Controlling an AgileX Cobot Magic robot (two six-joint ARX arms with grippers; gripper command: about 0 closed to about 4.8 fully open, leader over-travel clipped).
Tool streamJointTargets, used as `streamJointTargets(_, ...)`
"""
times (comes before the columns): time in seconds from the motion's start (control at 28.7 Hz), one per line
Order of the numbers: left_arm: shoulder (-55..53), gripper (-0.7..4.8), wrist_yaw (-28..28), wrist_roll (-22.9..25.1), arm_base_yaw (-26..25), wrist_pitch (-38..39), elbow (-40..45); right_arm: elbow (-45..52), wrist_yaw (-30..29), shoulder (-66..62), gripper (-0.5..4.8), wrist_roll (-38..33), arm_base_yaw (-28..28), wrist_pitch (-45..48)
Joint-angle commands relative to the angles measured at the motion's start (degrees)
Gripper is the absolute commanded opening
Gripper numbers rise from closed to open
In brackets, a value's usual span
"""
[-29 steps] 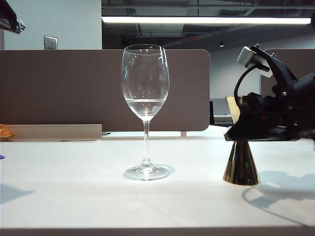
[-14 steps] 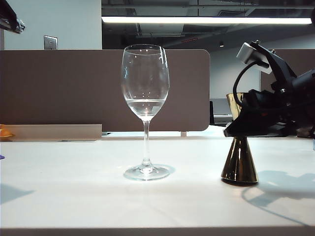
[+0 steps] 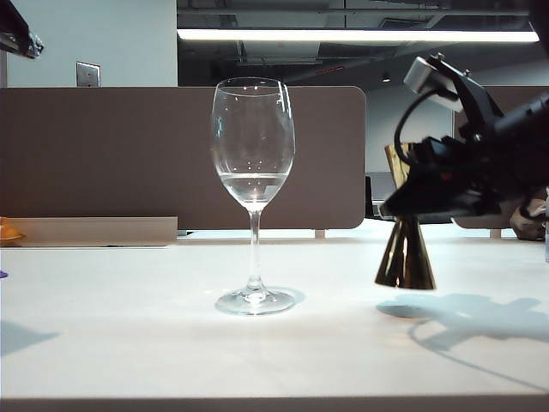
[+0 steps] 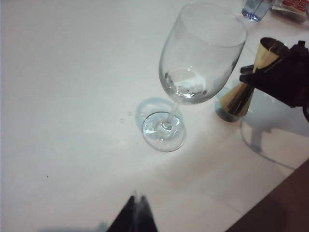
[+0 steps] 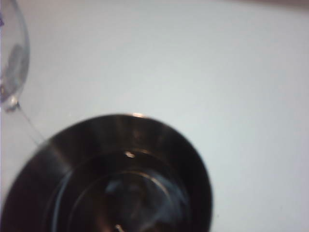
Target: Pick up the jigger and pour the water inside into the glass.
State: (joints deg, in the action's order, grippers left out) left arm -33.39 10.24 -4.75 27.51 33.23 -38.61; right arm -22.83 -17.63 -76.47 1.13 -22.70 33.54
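The jigger point(image 3: 405, 254) hangs just clear of the table point(image 3: 129, 343) toward its right edge, its shadow lying apart from its base, gripped at the narrow waist and leaning a little with its top toward the glass point(image 3: 253, 193). The right gripper point(image 3: 420, 202) is clamped on that waist, with the lower cone showing below it and a sliver of the upper rim above. In the right wrist view the upper cup's dark mouth point(image 5: 116, 179) fills much of the picture, and something glints inside; I judge that to be the water, though its level cannot be read. The glass stands upright near the middle of the table, well apart from the jigger, and holds some clear liquid low in its bowl. The step in hand looks like the lift and carry. To do it well, the jigger should be kept as upright as the grip allows while it rises above the glass rim, since the lean could spill early. It should then travel over the bowl's opening before any tipping starts, staying clear of the thin rim, because a knock could topple the tall stem. The left gripper point(image 4: 134, 217) sits high over the table's left side, well away; only its dark tips show, seemingly together.
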Motion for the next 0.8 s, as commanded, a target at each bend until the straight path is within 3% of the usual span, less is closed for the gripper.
streamJointTargets(0.03,0.1,-0.04,-0.2,0.2,0.1,-0.8,-0.3,-3.5,-0.1,1.4,-0.02,0.3,0.0,-3.1)
streamJointTargets(0.8,0.0,-0.04,-5.4,0.2,0.0,-3.5,-0.3,-30.8,-0.1,5.2,-0.02,6.1,-0.3,-34.2)
